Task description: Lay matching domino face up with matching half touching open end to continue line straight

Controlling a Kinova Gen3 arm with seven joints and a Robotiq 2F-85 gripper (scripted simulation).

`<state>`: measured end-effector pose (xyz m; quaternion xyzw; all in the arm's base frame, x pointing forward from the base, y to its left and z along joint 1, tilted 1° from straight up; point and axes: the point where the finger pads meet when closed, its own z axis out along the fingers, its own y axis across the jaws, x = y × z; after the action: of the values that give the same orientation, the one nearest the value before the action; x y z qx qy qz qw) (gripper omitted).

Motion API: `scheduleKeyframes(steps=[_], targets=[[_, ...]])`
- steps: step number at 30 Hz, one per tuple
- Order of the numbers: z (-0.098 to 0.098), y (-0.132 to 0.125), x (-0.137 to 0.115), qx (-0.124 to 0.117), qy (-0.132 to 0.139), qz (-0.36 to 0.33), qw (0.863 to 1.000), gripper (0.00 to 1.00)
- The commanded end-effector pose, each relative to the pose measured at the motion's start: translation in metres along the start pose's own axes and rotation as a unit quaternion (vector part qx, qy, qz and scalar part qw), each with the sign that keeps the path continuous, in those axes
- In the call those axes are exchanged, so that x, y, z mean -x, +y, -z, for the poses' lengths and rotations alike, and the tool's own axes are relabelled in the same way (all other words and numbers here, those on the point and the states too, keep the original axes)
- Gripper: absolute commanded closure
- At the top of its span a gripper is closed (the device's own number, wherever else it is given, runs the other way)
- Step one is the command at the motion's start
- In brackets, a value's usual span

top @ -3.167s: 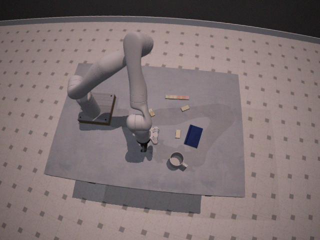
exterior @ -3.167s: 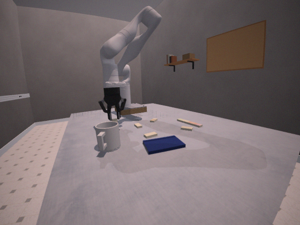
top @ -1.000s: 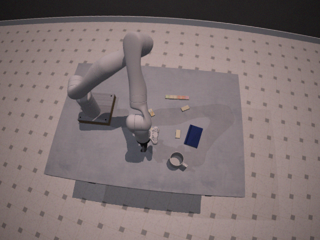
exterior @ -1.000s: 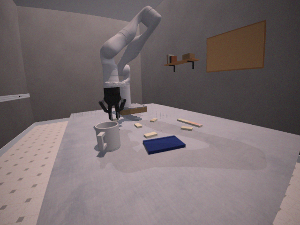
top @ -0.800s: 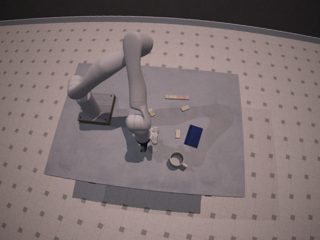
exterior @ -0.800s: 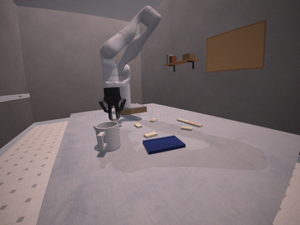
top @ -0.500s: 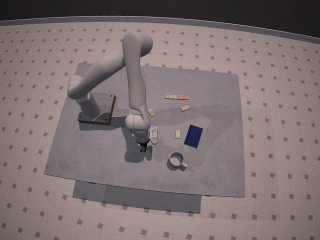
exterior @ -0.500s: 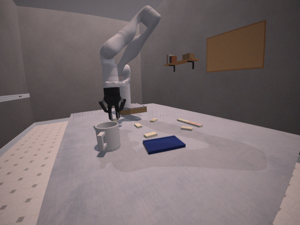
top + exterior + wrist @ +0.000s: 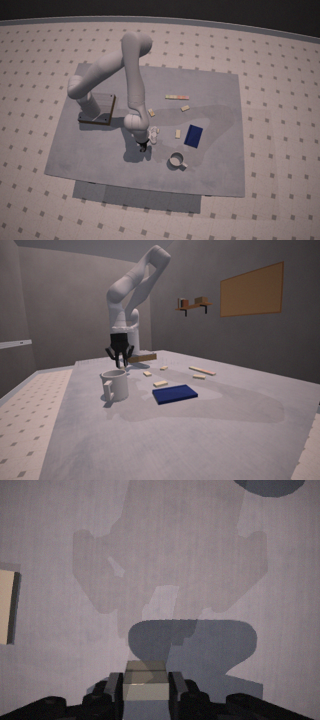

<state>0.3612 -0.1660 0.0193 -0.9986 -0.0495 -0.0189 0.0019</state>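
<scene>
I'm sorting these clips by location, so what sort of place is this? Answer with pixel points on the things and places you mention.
Probably a small office or workroom: an orange board (image 9: 252, 290) and a wall shelf (image 9: 192, 306) with what look like books (image 9: 184, 303) hang above a speckled, dark-dotted tile floor (image 9: 281, 165) (image 9: 23, 431).
</scene>
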Motion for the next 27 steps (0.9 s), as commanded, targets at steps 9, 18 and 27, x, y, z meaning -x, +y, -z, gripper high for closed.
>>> scheduleKeyframes(steps=[9,18,27], targets=[[0.0005,0.0001,0.0006,0.000,0.009,0.000,1.000,0.67],[0.0005,0.0002,0.0017,0.000,0.017,0.000,1.000,0.67],[0.0005,0.0001,0.0026,0.000,0.025,0.000,1.000,0.67]])
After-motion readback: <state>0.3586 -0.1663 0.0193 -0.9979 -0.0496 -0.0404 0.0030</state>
